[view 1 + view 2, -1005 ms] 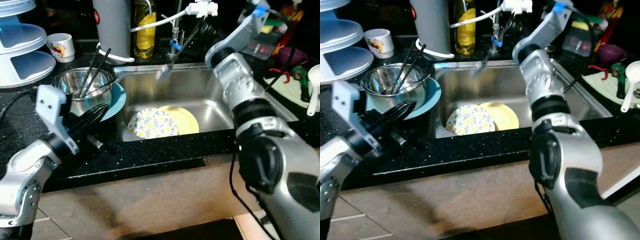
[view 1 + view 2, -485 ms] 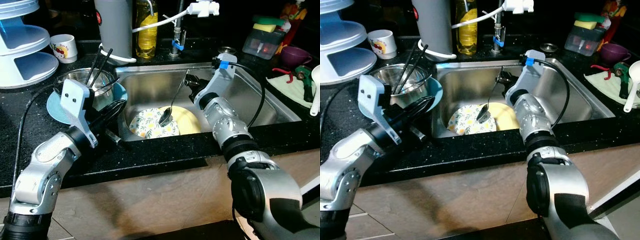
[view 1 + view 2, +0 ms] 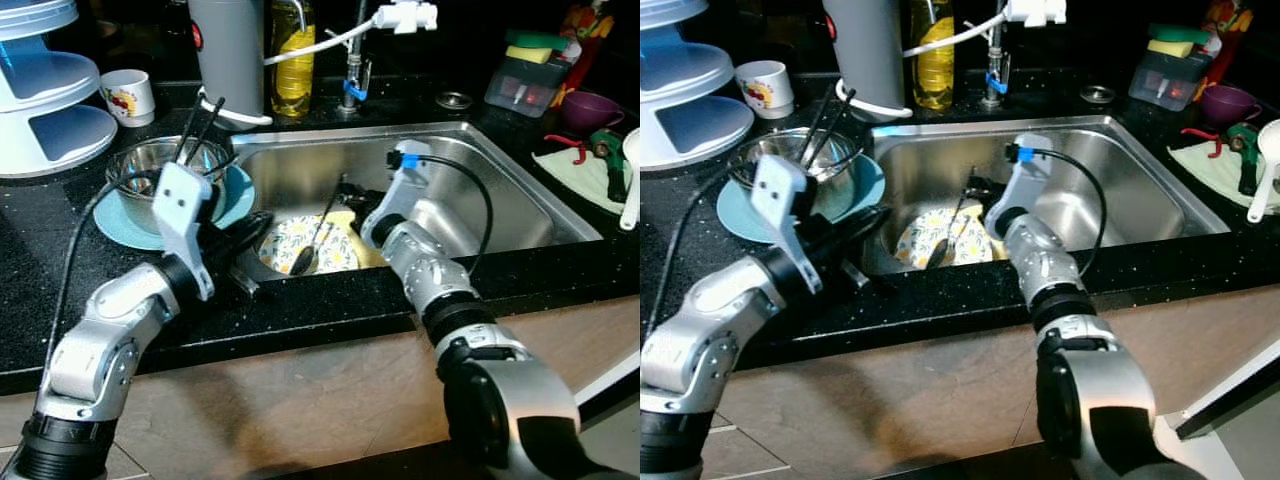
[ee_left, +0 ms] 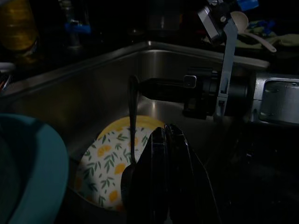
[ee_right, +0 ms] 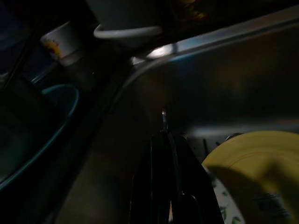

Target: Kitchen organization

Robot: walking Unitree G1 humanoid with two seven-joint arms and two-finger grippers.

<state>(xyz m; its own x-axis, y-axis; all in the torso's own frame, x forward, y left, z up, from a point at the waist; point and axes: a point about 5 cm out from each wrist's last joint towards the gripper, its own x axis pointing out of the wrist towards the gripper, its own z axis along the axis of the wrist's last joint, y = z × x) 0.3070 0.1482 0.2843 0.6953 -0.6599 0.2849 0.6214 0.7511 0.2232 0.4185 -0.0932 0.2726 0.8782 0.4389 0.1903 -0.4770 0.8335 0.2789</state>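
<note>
Over sink (image 3: 520,190), spoon (image 3: 318,228) steeply tilted, bowl seemingly down

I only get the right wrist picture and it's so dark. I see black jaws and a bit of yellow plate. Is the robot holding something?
Observer: Yes, the right gripper is shut on a spoon hanging into the sink.
Operator: What's under the spoon?
Observer: Its bowl sits over a leaf-patterned plate lying on the yellow plate.
Operator: And the other arm?
Observer: The left gripper is shut, with nothing in it, at the sink's left edge, beside a metal bowl on a blue plate.
</note>
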